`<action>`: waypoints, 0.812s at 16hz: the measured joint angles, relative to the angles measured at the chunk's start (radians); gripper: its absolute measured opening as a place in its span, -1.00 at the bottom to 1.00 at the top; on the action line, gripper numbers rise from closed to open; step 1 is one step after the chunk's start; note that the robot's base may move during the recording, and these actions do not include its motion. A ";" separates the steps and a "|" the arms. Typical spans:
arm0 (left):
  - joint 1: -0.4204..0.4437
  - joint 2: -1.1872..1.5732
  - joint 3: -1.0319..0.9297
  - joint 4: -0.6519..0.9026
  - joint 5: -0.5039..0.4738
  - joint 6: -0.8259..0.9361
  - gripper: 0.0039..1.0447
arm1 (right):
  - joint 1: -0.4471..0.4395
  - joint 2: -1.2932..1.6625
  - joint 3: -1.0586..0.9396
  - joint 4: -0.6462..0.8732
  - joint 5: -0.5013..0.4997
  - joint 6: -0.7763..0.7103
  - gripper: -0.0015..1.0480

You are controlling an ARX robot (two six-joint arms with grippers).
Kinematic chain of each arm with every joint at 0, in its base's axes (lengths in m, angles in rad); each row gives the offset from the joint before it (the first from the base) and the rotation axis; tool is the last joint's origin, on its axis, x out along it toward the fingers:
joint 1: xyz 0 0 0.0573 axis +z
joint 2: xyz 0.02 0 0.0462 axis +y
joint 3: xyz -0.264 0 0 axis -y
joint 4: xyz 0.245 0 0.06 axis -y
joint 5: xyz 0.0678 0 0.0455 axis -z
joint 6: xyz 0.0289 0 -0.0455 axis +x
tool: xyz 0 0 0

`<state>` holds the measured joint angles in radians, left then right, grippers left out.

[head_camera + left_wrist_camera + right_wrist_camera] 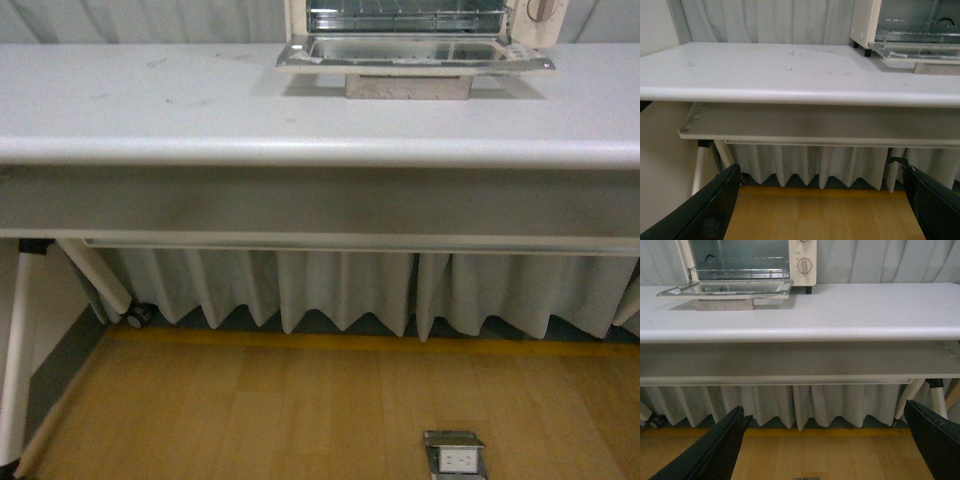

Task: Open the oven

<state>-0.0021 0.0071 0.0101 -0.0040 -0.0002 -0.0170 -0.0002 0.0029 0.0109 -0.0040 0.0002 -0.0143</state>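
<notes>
The oven [425,30] stands at the far edge of the white table [200,110], close against the grey curtain [890,260] that hangs behind it. Its door [410,55] is swung fully down and lies flat, level with the table top and reaching forward from the oven's mouth, with the bar handle [408,86] hanging under the door's front edge and resting on the table. Inside the open cavity the wire rack [740,274] shows, and a round knob [804,265] sits on the oven's control panel beside the cavity. Both arms hang below the table's front edge, well apart from the oven. The left gripper [822,210] has its two dark fingers [710,210] spread wide, with nothing between them but the wooden floor [300,410] and the pleated white skirt [350,290] under the table. The right gripper [825,450] is likewise spread wide and empty, its fingers [715,450] framing the same floor. A floor socket [455,455] sits in the wood, in front of the table beneath the oven's side.
</notes>
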 joint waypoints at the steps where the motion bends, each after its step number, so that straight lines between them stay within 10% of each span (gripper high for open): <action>1: 0.000 0.000 0.000 0.002 0.001 0.000 0.88 | 0.000 0.000 0.000 0.000 0.000 0.000 0.87; 13: 0.000 0.000 0.000 -0.002 0.000 0.000 0.88 | 0.000 0.000 0.000 -0.002 0.000 0.000 0.87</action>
<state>-0.0021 0.0071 0.0101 -0.0059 -0.0006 -0.0170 -0.0002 0.0032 0.0109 -0.0055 0.0002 -0.0143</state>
